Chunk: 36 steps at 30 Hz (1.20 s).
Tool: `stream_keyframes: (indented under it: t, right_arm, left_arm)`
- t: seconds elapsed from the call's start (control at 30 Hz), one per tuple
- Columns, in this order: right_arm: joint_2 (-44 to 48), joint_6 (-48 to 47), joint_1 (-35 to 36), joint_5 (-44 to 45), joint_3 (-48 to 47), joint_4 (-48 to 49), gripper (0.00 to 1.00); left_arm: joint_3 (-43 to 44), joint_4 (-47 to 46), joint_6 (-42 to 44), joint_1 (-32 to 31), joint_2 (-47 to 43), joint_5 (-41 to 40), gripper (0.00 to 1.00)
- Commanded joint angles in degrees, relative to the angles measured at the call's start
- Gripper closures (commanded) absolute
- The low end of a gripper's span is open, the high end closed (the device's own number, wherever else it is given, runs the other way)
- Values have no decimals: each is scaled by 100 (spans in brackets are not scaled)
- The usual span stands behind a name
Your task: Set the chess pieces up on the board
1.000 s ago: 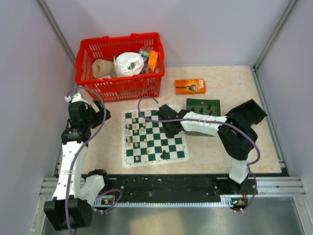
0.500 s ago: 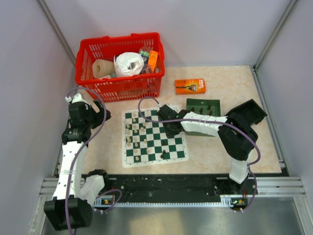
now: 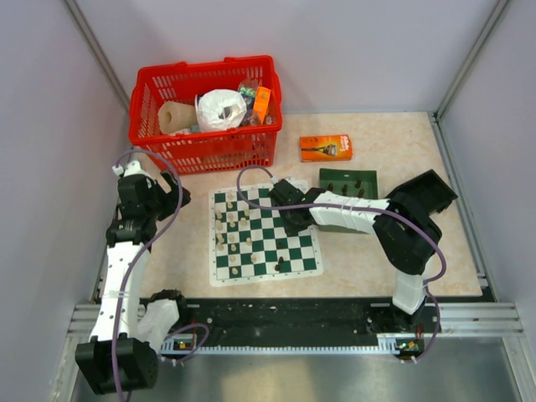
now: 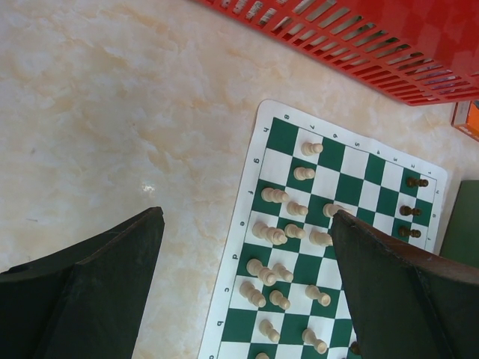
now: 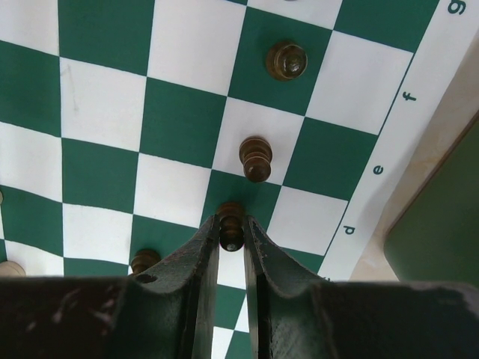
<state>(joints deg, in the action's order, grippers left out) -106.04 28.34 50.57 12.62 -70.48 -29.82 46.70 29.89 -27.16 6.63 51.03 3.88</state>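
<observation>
The dark piece (image 5: 230, 224) I am working with is sitting between the right gripper's (image 5: 230, 241) fingertips. They are clamping it just under the head, over a green square near the board's (image 5: 105, 112) lettered edge. From the wrist view I cannot tell whether its base is touching the square.

Two more dark pieces (image 5: 255, 158) are standing just beyond it along the same side, one per square. A further one is peeking out beside one finger.

To place this well, I am judging that the piece should go down upright and centred in its square. The jaws should then part only a little and lift straight up, since the neighbour ahead is near enough to be clipped.

The cream pieces (image 4: 284, 254) are crowding the opposite side of the board. The left gripper (image 4: 247, 217) is hanging spread wide and holding nothing, over the table (image 4: 112, 112) beside that side. The tray (image 3: 347, 178) is lying just past the board on the right.
</observation>
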Motion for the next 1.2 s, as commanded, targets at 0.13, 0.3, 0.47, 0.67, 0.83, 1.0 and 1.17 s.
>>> stream_keyframes:
  t: [0.13,0.3,0.47,0.67,0.83,1.0,1.17]
  right_arm:
    - [250,-12,-12,197,-54,-32,81]
    - [250,-65,-12,179,-45,-41,82]
    - [250,-91,-12,179,-89,-76,82]
    - [251,-162,-12,214,-124,-94,82]
    - [198,-153,-3,170,-107,-76,80]
    - [206,-171,-3,30,-124,20,77]
    - [285,-171,6,-32,-168,73,70]
  left_arm:
    - [-12,-300,-35,5,-22,87,1]
    - [-47,-326,-44,-4,-14,87,1]
    - [-47,-326,-53,5,-31,95,1]
    - [-82,-335,-62,5,-31,87,1]
    - [-64,-326,-53,5,-22,104,1]
    - [-82,-326,-53,5,-23,78,1]
    - [-82,-335,-62,5,-40,87,1]
